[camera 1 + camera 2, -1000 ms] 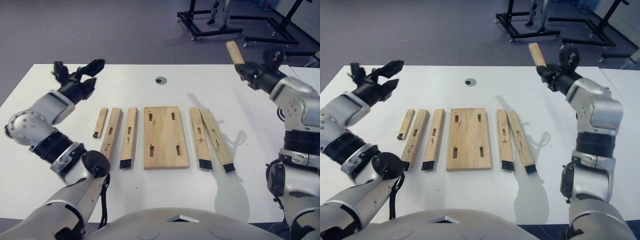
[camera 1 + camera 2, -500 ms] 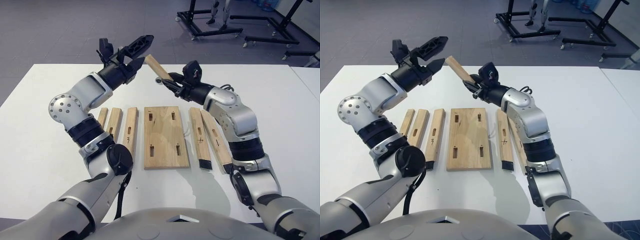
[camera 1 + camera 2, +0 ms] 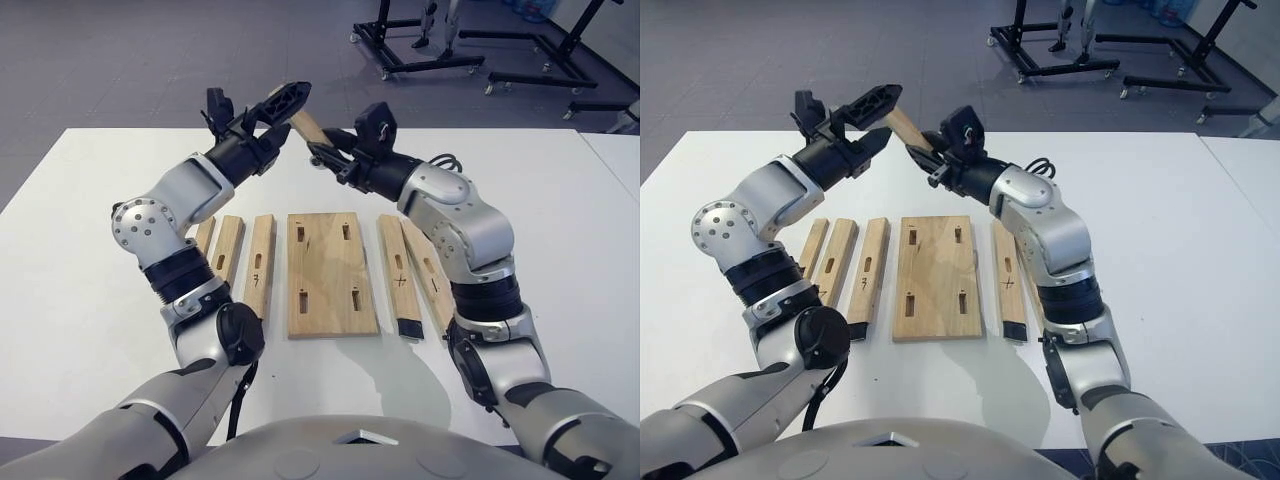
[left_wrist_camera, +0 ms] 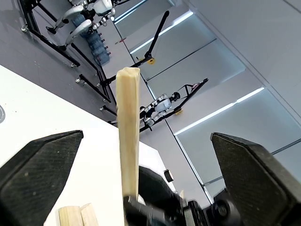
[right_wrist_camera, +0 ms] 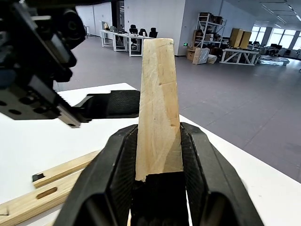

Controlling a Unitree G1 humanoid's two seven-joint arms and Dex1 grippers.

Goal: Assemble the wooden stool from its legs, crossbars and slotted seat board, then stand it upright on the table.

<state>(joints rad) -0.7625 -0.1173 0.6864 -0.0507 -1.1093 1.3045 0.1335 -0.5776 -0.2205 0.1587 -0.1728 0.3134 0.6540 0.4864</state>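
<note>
Left eye view shows us the short pale wooden crossbar [image 3: 306, 126] clenched in our right gripper [image 3: 322, 152] above the far side of the white table [image 3: 90, 210], long axis slanting up-left, free end between the spread fingers of our left gripper [image 3: 290, 108].

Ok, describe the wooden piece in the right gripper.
The wooden piece is a short, flat bar of pale bare wood with a squared-off free end. The right gripper clamps its lower end, holding it in the air above the far side of the table, leaning toward the robot's left. Its free end sits between the open fingers of the left gripper, with gaps on both sides.
</note>
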